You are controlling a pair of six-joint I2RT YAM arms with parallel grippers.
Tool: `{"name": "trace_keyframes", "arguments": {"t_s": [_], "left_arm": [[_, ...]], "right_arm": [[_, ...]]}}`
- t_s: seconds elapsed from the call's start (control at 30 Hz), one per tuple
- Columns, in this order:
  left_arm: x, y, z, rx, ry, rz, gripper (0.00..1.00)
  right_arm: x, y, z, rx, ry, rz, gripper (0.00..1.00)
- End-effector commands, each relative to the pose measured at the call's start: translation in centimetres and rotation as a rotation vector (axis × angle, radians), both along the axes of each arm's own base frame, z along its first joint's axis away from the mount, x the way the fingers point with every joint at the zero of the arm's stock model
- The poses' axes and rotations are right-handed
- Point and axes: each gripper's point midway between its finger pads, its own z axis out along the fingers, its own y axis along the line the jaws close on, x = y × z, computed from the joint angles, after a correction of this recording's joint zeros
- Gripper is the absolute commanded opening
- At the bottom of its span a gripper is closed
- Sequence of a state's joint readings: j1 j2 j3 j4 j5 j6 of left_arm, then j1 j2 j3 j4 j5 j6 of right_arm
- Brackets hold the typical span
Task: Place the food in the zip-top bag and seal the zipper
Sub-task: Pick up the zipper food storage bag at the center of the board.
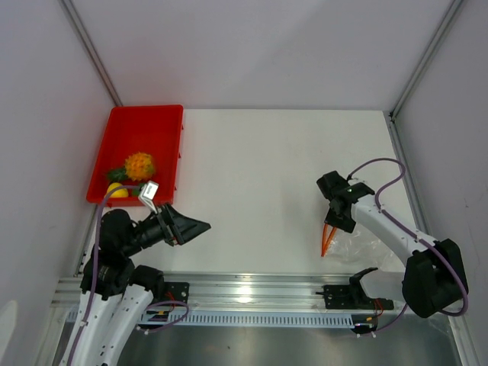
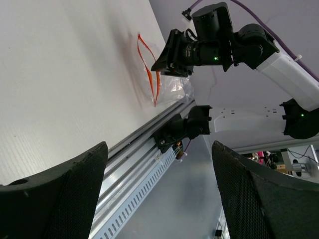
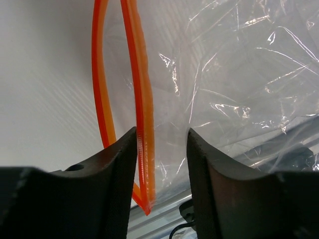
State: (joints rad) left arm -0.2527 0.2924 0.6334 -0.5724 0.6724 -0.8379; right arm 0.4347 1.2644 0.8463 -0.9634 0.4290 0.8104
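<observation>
- At the mouth of the zip-top bag (image 3: 239,74), the right gripper (image 3: 161,144) straddles one lip of the zipper (image 3: 143,99). Its fingers stand slightly apart, and no pinch on the strip is visible.
- The two zipper lips bow away from each other, so the bag's mouth is parted.
- Well to the left of the bag, the food sits in the red tray (image 1: 130,126): the pineapple (image 1: 139,165) and the lemon (image 1: 117,190). The green fruit cannot be made out.
- Also left of the bag and well apart from it, the left gripper (image 1: 197,226) points toward the bag, fingers spread wide and grasping nothing.
- Step in hand, as judged: readying the mouth. No fruit is in the bag.
- The next move calls for the right fingers to clamp the lip and hold the mouth open. The left arm then turns away from the bag to fetch a fruit.
</observation>
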Motion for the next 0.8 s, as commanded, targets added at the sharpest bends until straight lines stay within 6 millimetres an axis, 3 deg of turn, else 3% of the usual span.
{"name": "trace_keyframes", "arguments": {"t_s": [0.0, 0.13, 0.33, 0.5, 0.63, 0.77], "left_arm": [[0.0, -0.6, 0.4, -0.020, -0.016, -0.053, 0.86], [-0.1, -0.8, 0.6, -0.024, -0.017, -0.071, 0.82], [0.0, -1.0, 0.8, -0.030, -0.025, -0.085, 0.76], [0.1, -1.2, 1.0, -0.031, -0.043, -0.104, 0.70], [0.7, -1.8, 1.4, -0.060, -0.066, -0.133, 0.61], [0.5, -4.0, 0.9, -0.060, -0.026, -0.207, 0.58]], "right_arm": [[0.4, 0.1, 0.5, 0.020, -0.042, -0.002, 0.43], [0.3, 0.3, -0.1, 0.025, -0.025, -0.001, 0.36], [0.3, 1.0, -0.8, 0.052, -0.015, 0.026, 0.00], [1.0, 2.3, 0.5, 0.094, -0.072, 0.082, 0.00], [1.5, 6.3, 4.3, 0.154, -0.199, 0.239, 0.00], [1.1, 10.3, 7.2, 0.231, -0.270, 0.356, 0.00]]}}
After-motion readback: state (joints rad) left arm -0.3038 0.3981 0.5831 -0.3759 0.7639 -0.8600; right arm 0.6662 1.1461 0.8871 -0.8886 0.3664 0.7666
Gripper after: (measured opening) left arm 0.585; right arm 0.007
